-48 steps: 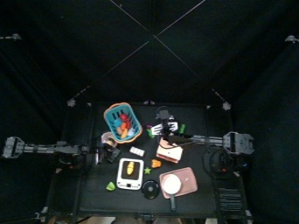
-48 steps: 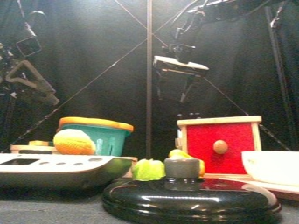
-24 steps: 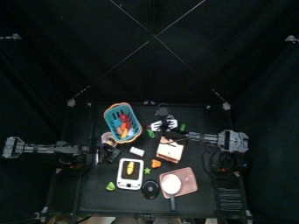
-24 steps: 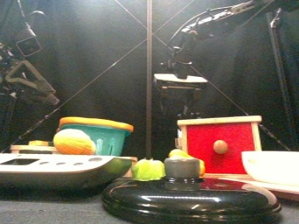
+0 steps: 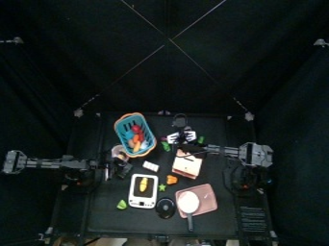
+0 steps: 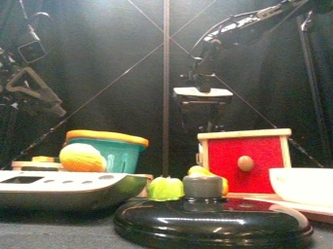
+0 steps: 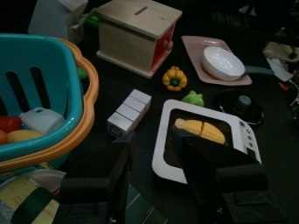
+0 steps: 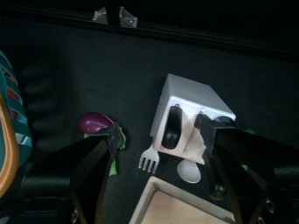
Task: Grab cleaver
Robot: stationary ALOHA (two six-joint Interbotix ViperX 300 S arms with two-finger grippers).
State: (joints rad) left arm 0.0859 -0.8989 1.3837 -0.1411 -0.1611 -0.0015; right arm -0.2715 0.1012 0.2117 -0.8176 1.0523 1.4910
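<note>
Only the right arm moved: its wide-open right gripper (image 5: pixel 184 137) slid from over the wooden box (image 5: pixel 189 166) toward the far side of the table, ending up hovering above the cleaver (image 8: pixel 187 118). In the front view it rose slightly.

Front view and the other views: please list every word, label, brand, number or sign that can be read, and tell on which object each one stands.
No readable text in any view.
White device: its dark panel shows no legible characters.
Red-fronted wooden box: no lettering.
Blue basket: no label.
</note>
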